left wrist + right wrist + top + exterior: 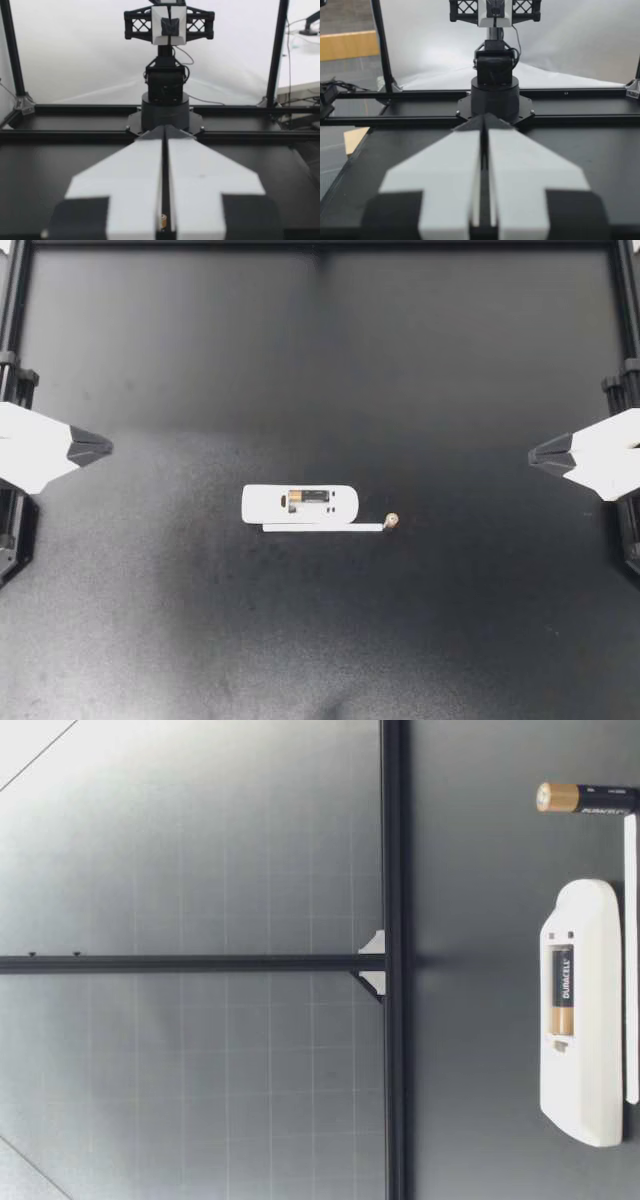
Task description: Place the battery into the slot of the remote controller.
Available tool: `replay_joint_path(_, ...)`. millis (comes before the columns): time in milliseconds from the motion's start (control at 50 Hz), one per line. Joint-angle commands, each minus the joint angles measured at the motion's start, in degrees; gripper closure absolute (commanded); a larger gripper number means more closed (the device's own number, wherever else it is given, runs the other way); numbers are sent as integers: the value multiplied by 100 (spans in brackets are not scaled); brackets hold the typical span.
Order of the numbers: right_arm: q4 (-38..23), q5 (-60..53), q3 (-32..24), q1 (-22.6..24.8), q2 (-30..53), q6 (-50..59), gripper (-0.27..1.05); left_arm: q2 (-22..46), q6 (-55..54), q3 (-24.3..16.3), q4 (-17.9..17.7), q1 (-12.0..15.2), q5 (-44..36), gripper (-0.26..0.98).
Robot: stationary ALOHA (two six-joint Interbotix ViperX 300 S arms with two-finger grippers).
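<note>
My left gripper (100, 447) hangs at the left edge of the bench (320, 360), well apart from everything on it. In the left wrist view its fingers (130, 190) are pressed together with only a thin slit between them, and they hold nothing.

The remote (262, 504) lies flat about the middle of the bench, back side up and with its cover off. One seated battery (312, 498) already lies lengthwise in the slot (286, 499). The low view shows it snug and level in there. The white cover (322, 528) lies on the bench along the remote's long side, touching it or nearly so.

Just beside the cover's right end a loose battery (392, 521) stands upright, gold end up, near the remote but not touching it.

My right gripper (540, 454) waits at the right edge of the bench, also far from the work. Its fingers (530, 185) are closed on each other and empty.

As I judge it, one cell is in place and nothing is in hand. If the loose battery is the one meant, the whole job is still ahead: reach, grasp, lay it over and seat it. A free bay remains beside the seated one. The cover is still off.
</note>
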Motion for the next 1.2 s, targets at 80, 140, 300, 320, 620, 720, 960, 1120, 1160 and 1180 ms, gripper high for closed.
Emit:
replay_joint_path(80,-9,-97,-53,-18,79,62,96,35,53,-141,-9,62,-141,90)
replay_joint_path(140,-9,-88,-105,-18,193,62,96,35,53,-132,-9,62,-149,90)
replay_joint_path(300,26,431,-562,-70,879,79,96,62,53,-70,-9,62,-158,90)
replay_joint_path(320,35,536,-624,-88,984,79,96,70,53,-62,0,62,-158,90)
replay_joint_path(620,35,2716,-1828,-255,2628,70,95,272,35,-35,-9,70,-158,90)
replay_joint_path(720,26,3103,-2083,-316,2936,70,91,281,18,-35,-9,62,-158,90)
replay_joint_path(960,9,3454,-2312,-316,3577,62,55,299,9,-35,-9,62,-158,90)
replay_joint_path(1120,0,3560,-2382,-316,4043,62,25,299,0,-18,-9,62,-158,90)
replay_joint_path(1160,-9,3604,-2443,-316,4157,62,26,299,0,0,-9,62,-158,90)
replay_joint_path(1180,-9,3630,-2461,-316,4201,53,26,299,0,0,-9,62,-158,90)
